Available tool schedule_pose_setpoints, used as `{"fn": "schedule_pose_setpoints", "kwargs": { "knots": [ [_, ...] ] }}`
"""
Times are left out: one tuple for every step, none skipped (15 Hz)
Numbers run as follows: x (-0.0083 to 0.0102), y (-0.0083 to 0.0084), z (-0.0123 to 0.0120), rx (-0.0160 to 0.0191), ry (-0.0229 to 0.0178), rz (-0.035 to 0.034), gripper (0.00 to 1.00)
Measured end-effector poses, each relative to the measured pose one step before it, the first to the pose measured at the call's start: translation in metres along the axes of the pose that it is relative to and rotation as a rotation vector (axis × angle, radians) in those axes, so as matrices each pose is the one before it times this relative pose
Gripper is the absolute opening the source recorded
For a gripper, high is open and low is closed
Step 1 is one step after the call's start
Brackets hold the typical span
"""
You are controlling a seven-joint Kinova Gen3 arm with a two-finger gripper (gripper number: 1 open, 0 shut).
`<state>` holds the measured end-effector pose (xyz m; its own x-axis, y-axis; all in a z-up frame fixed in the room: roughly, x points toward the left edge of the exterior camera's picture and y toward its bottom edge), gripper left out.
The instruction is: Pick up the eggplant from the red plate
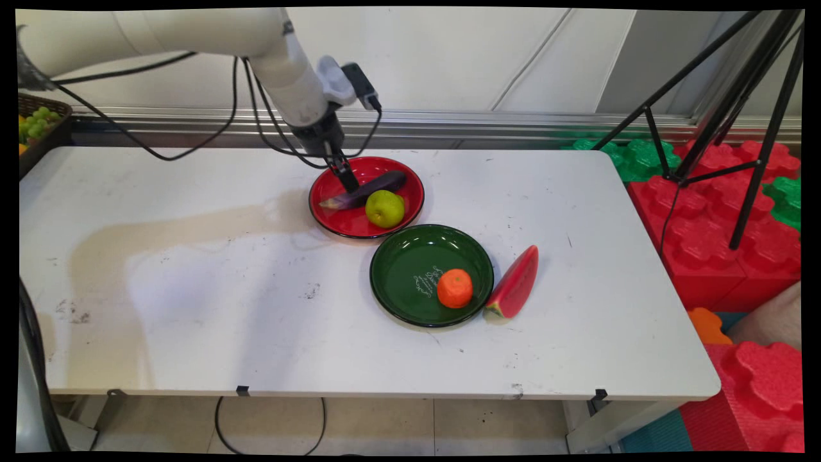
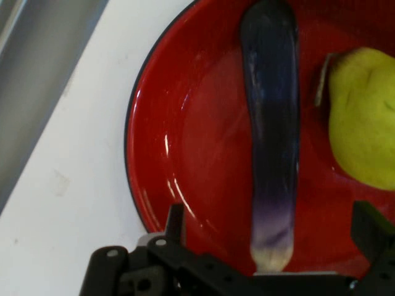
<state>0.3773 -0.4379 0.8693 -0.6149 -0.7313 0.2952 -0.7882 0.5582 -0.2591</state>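
Note:
A purple eggplant [image 1: 375, 189] [image 2: 271, 123] lies across a red plate [image 1: 340, 221] [image 2: 197, 154] near the table's far edge, with a yellow-green pear [image 1: 385, 208] [image 2: 364, 117] beside it in the same plate. My gripper [image 1: 351, 186] [image 2: 271, 225] is still above the plate, open, coming down over the eggplant. In the hand view the fingers [image 2: 176, 219] stand wide apart and the eggplant runs up between them. Nothing is gripped.
A green plate [image 1: 410, 256] in front of the red one holds an orange [image 1: 455, 288]. A watermelon slice [image 1: 515, 284] leans against its right rim. A basket of grapes [image 1: 38, 122] stands at the far left. A black tripod [image 1: 737, 128] and red and green foam blocks [image 1: 718, 244] stand to the table's right.

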Motion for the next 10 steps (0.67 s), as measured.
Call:
{"fn": "schedule_pose_setpoints", "kwargs": {
  "knots": [
    [0.00239, 0.00096, 0.00940, -0.00037, -0.00609, -0.00617, 1.00],
    [0.00091, 0.00047, 0.00863, 0.00159, -0.00736, -0.00756, 1.00],
    [0.00007, 0.00003, 0.00680, 0.00203, -0.00661, -0.00690, 1.00],
    [-0.00021, -0.00003, 0.00419, 0.00147, -0.00443, -0.00430, 1.00],
    [-0.00058, -0.00018, 0.00600, 0.00238, -0.00698, -0.00644, 1.00],
    [-0.00087, -0.00025, 0.00636, 0.00258, -0.00754, -0.00675, 1.00],
    [-0.00068, -0.00014, 0.00592, 0.00202, -0.00663, -0.00629, 1.00],
    [-0.00043, -0.00001, 0.00467, 0.00127, -0.00449, -0.00464, 1.00],
    [-0.00030, -0.00004, 0.00287, 0.00045, -0.00264, -0.00291, 1.00],
    [-0.00003, 0.00010, 0.00409, -0.00005, -0.00211, -0.00426, 1.00]
  ]
}}
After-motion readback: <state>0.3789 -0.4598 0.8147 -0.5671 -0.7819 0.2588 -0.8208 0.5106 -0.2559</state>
